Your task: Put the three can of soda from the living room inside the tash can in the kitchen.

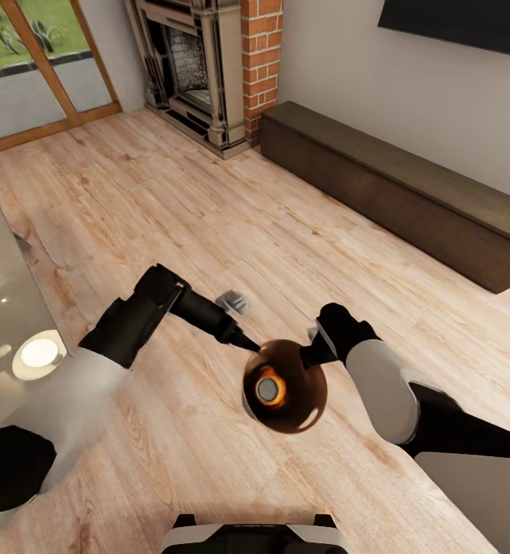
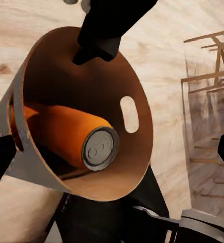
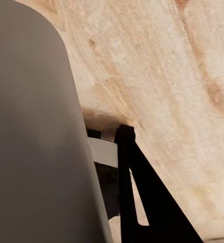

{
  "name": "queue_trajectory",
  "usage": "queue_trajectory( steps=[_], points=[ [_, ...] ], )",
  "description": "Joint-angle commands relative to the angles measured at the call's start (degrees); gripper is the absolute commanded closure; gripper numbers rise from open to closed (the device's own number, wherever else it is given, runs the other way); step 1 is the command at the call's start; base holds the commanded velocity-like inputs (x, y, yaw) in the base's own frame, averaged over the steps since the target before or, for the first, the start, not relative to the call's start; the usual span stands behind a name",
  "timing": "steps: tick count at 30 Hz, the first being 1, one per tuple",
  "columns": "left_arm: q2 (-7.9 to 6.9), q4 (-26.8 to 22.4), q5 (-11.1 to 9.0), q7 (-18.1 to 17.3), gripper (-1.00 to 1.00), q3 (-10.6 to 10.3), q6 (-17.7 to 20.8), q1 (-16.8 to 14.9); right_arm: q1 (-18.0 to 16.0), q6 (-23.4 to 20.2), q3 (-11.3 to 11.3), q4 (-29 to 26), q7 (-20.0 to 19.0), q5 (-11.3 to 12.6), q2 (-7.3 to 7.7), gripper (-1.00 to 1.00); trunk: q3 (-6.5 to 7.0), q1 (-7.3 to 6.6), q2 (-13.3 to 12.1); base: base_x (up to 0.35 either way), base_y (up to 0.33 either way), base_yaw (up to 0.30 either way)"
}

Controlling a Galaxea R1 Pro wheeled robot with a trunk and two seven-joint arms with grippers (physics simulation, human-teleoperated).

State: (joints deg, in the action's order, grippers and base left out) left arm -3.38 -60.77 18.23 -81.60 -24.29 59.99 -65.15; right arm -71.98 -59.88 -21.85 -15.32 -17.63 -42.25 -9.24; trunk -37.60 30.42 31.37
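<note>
Soda can [image 2: 71, 135] is lying sideways inside bin [image 1: 305, 404], right gripper [image 1: 316, 350] pinching bin's rim, left gripper [image 1: 248, 345] nearing opposite rim, its opening unclear.

left gripper [image 1: 243, 341] state unclear | right gripper [image 1: 314, 350] clamped shut

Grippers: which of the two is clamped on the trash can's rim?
The right gripper: its fingers pinch the trash can's rim. The left gripper has its fingers spread wide beside it.
</note>
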Motion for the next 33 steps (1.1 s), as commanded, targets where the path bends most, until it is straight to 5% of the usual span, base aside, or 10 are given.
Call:
queue_trajectory(
  steps=[1, 4, 6, 11, 15, 18, 21, 26, 33],
  points=[
    [-1.87, -1.1, 0.0, -0.7, -1.0, 1.0, 0.0, 0.0, 0.0, -0.1, -0.2, 0.0, 0.0, 0.9, 0.14, 1.0, 0.0, -0.01, 0.0, 0.0, 0.0, 0.0],
    [-4.78, -2.8, 0.0, -1.4, -1.0, 1.9, 0.0, 0.1, 0.1, -0.1, -0.2, -0.1, 0.0, 0.8, 0.37, 1.0, 0.0, -0.01, 0.0, 0.0, 0.0, 0.0],
    [-8.54, -4.2, 0.0, -1.5, -1.0, 5.0, 0.0, 1.0, 0.2, -0.1, -0.1, -0.1, 0.0, 0.8, 1.24, 1.0, 0.0, -0.01, 0.0, 0.0, 0.0, 0.0],
    [-10.07, -4.7, 0.6, 3.6, -1.0, 12.5, -1.1, 5.5, 0.2, -0.1, -0.1, -0.2, 0.0, 0.7, 3.11, 1.0, 0.0, -0.01, 0.0, 0.0, 0.0, 0.0],
    [-9.95, -4.5, 0.6, 13.2, -1.0, 14.1, -4.2, 9.7, 0.3, -0.1, 0.0, -0.2, -0.1, 0.6, 5.49, 1.0, 0.0, -0.01, 0.0, 0.0, 0.0, 0.0],
    [-9.61, -4.7, 0.2, 24.4, -1.0, 14.6, -6.5, 14.3, 0.4, -0.1, -0.1, -0.1, -0.3, 0.7, 9.23, 1.0, 0.0, -0.01, 0.0, 0.0, 0.0, 0.0],
    [-8.92, -4.9, 0.1, 29.8, -1.0, 14.8, -9.0, 17.6, 0.5, -0.1, -0.1, 0.1, -0.6, 0.8, 12.01, 1.0, 0.0, -0.01, 0.0, 0.0, 0.0, 0.0],
    [-7.19, -4.5, 0.0, 32.2, -1.0, 16.9, -15.6, 21.9, 0.6, -0.1, 0.1, 0.4, -5.7, 0.7, 17.09, 1.0, -0.9, 1.09, 2.0, 0.0, 0.0, 0.0],
    [-5.39, -4.6, 0.0, 35.1, -1.0, 18.0, -19.8, 23.6, 0.7, -0.1, 0.1, 0.5, -7.5, 0.7, 19.05, 1.0, -2.15, 2.63, 4.8, 0.0, 0.0, 0.0]
  ],
)
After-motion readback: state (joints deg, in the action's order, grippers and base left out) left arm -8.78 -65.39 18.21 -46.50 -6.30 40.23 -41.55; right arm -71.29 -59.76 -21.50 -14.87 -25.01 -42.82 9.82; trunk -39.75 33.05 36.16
